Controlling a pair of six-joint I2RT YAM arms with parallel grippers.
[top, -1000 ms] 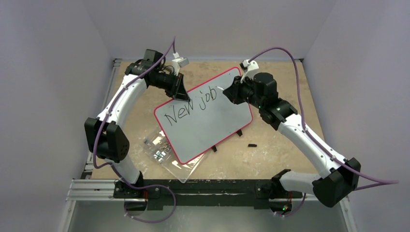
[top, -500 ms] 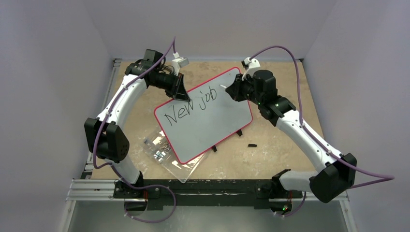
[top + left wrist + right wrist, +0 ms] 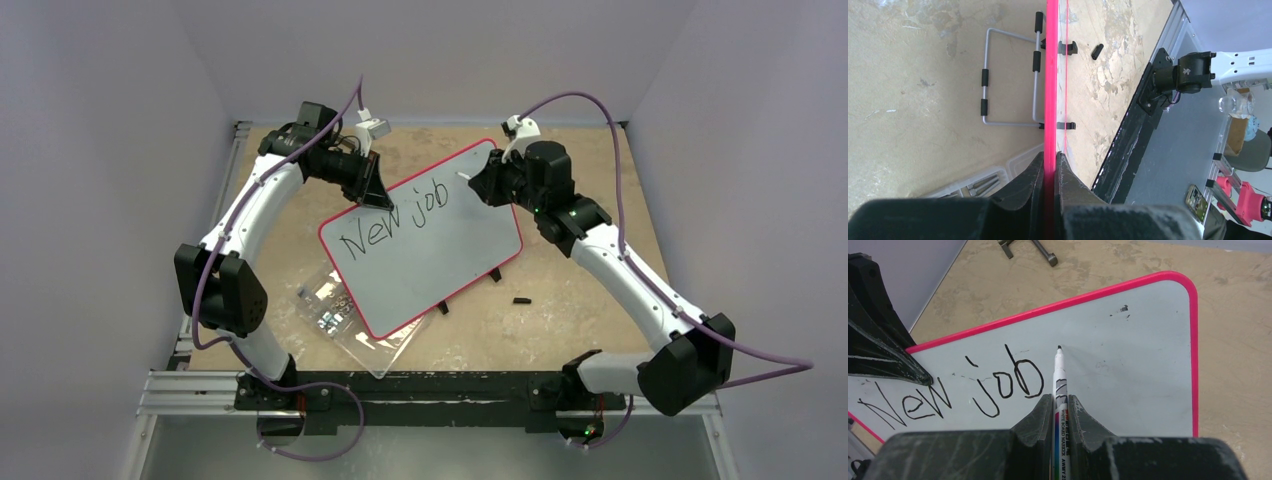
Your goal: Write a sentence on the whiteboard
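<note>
Whiteboard point(image 3: 440, 255) over tan tbl point(image 3: 585, 290), lilac walls point(image 3: 100, 150).

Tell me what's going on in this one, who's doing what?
Two robot arms are writing on a whiteboard. The left end effector is clamped on the board's red rim on its top edge, toward the left, holding it in place. The right end effector grips a marker, whose tip sits just right of the "b", at or barely above the surface. The words on the board read only "New job", with bare board to their right and below.
</note>
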